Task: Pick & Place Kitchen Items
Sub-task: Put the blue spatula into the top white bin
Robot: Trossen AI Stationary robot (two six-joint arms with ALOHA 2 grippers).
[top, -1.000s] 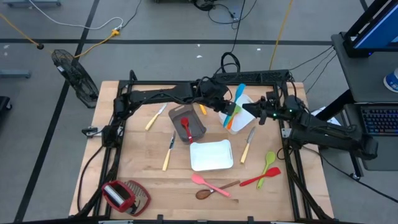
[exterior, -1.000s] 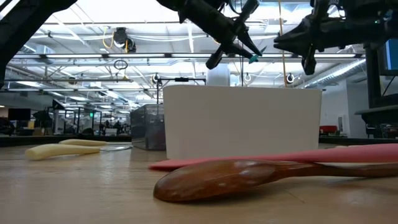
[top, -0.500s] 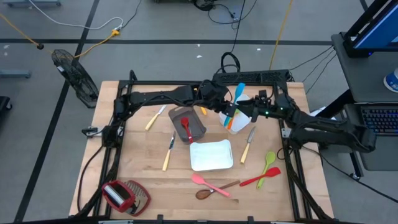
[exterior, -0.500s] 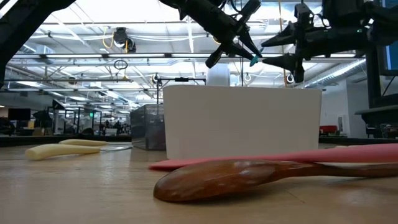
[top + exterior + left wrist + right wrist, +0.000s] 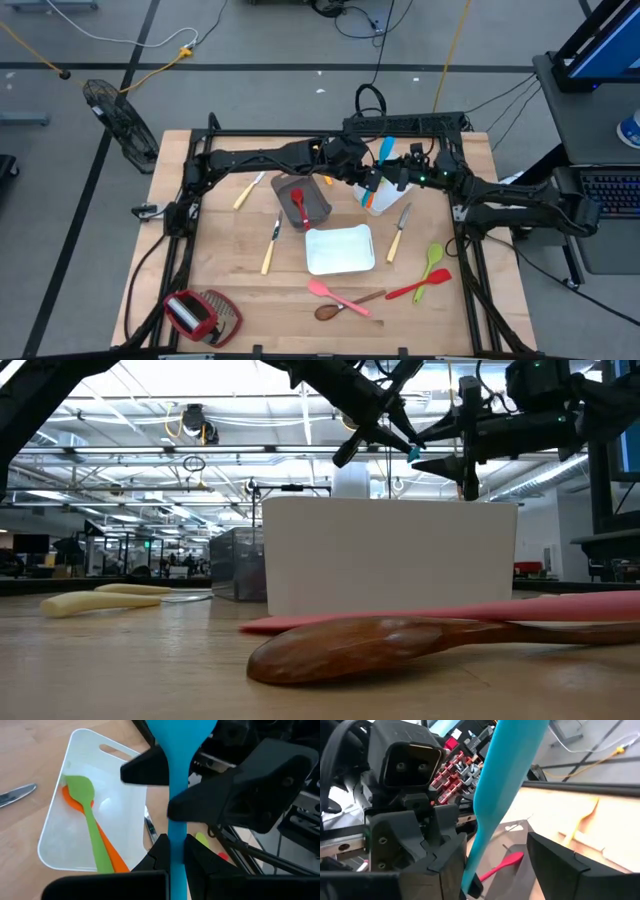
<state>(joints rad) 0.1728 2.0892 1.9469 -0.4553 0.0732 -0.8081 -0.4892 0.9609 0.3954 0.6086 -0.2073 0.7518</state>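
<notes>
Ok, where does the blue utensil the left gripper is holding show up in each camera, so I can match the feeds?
High view: blue utensil at the table's far side, between the two grippers, above the white tray.
Low view: only its teal tip shows, upper middle, at the left gripper.
Left wrist view: vertical blue strip through the centre.
Right wrist view: broad blue blade, top centre.
Shared landmark: the white tray, holding a green spoon.

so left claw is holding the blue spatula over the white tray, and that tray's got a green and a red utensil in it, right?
Not quite. The left claw does grip the blue spatula above the white tray, but the left wrist view shows the green spoon lying on an orange utensil, not a red one. The right claw is open around the spatula.
</notes>
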